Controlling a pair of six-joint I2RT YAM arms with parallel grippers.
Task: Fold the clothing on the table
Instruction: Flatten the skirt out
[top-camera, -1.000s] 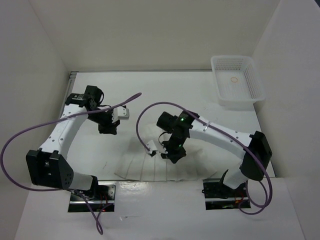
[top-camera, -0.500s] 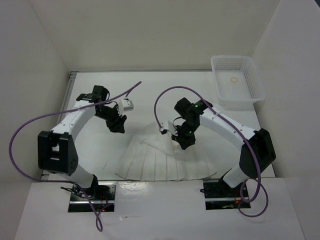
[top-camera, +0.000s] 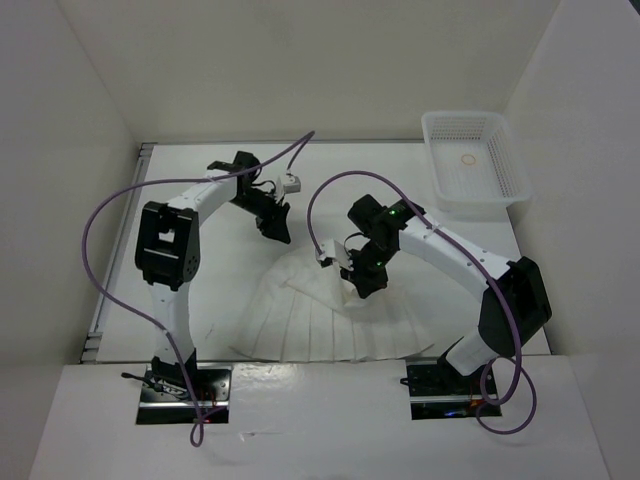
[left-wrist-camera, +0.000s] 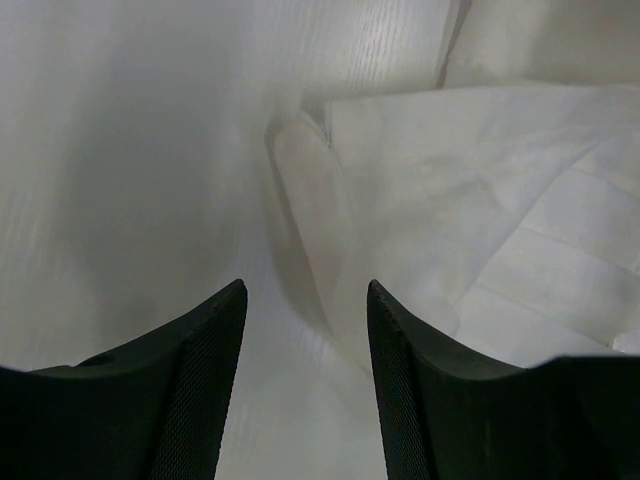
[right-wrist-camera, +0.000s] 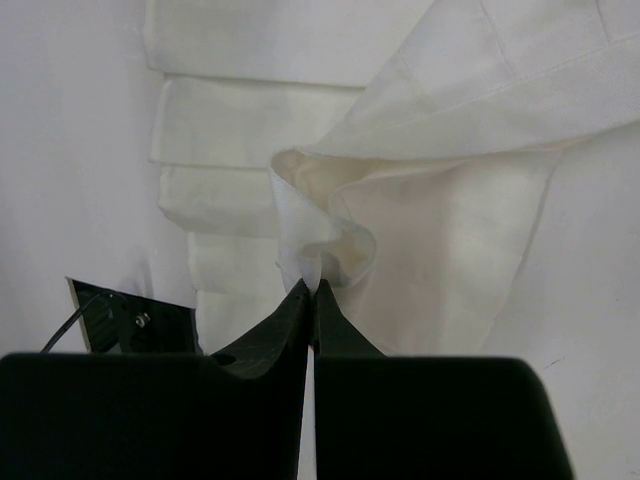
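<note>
- Skirt (top-camera: 330, 325) lies near the middle of the table (top-camera: 400, 190), with its pleated hem fanned toward the arm bases and its upper part raised and rumpled.
- Right gripper (right-wrist-camera: 312, 290) is clenched on a bunched fold of the skirt's thin fabric, held just above the pleats.
- Left gripper (left-wrist-camera: 305, 300) is released, fingers apart with nothing between them, over the skirt's far left edge.
- White perforated basket (top-camera: 432, 150) sits at the table's far right corner, well apart from the skirt.

Skirt (top-camera: 320, 325) thin white cloth, pleated, matt; table (top-camera: 410, 185) smooth matt; basket (top-camera: 500, 172) perforated plastic
</note>
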